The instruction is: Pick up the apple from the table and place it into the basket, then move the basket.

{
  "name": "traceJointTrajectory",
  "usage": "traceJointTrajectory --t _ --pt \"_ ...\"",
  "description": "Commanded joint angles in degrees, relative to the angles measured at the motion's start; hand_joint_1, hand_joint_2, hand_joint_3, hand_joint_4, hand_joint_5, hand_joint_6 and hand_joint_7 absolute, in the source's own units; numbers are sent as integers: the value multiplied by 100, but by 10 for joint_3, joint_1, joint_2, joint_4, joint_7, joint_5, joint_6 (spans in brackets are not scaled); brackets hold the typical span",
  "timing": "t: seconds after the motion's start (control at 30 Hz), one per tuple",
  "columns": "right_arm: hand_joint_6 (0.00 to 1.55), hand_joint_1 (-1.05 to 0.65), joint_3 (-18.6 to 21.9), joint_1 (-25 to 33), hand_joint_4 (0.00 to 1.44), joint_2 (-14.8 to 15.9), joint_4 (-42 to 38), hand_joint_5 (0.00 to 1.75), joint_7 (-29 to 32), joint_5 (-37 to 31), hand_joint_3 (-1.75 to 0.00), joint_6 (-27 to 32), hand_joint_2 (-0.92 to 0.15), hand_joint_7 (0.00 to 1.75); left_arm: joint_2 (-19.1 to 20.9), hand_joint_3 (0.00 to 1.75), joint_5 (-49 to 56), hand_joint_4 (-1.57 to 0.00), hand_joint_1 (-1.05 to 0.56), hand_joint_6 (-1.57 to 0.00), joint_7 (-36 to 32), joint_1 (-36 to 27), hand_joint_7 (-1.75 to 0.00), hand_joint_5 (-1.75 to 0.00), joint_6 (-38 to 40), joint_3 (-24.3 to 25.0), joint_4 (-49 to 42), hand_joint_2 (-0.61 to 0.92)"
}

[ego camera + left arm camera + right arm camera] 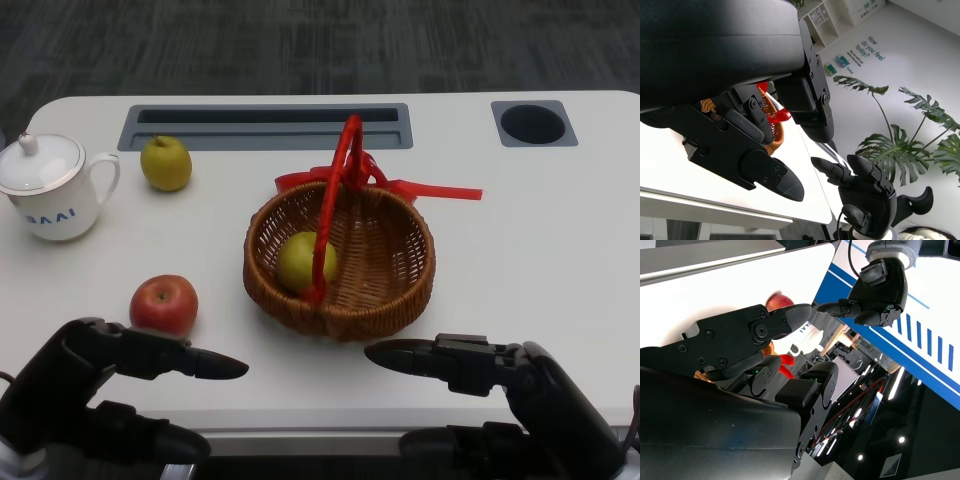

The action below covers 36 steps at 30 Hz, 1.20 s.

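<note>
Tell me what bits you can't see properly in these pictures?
- Green apple in the basket: head view, the red handle crosses it and the wicker basket wall hides its underside.
- Red apple: right wrist view, blurred, mostly behind the right hand.
- Basket: left wrist view, the left hand covers nearly all.
- Mug: head view, lettering too blurred to read surely.

the left robot hand (760, 125) fills most of the view, fingers apart and holding nothing above the white table (670, 160), with a sliver of the wicker basket (771, 131) and its red ribbon (779, 116) behind it, and the right robot hand (860, 182) beyond the table edge near leafy plants (900, 145).
</note>
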<state>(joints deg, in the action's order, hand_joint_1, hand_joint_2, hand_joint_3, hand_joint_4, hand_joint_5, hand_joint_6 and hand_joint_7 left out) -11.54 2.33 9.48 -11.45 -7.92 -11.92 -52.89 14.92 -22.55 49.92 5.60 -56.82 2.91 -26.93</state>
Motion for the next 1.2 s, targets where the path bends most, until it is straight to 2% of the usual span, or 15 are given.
traceJointTrajectory --t 0.03,0.63,0.8,0.9,1.03,1.1,1.2 --pt "73 -43 7 1 78 6 6 0 3 9 0 2 -86 0 7 0 -6 -110 -37 -102 3 5 0 0 -7 4 -8 72" --pt "73 -43 8 0 79 5 2 0 4 7 0 0 -86 0 10 0 -2 -109 -38 -101 -1 3 0 0 -7 4 -6 72" --pt "74 -43 7 2 79 4 2 0 5 10 0 -2 -86 0 15 0 35 -105 -42 -99 -25 9 0 0 -46 16 -3 72" --pt "73 -43 8 2 79 4 3 0 5 9 0 -2 -86 0 22 0 73 -97 -48 -90 -56 14 0 0 -63 30 3 72" --pt "73 -43 8 0 78 5 0 0 5 9 0 -3 -86 0 39 0 154 -65 -65 -61 -114 34 0 0 -70 55 -12 70" --pt "73 -43 8 -2 78 5 -1 0 4 10 0 -5 -86 0 49 0 191 -54 -70 -52 -141 50 0 0 -79 62 -31 69" --pt "73 -42 7 -3 78 6 -3 0 4 12 0 -7 -86 0 62 0 241 -50 -75 -47 -182 70 0 0 -84 65 -57 67"
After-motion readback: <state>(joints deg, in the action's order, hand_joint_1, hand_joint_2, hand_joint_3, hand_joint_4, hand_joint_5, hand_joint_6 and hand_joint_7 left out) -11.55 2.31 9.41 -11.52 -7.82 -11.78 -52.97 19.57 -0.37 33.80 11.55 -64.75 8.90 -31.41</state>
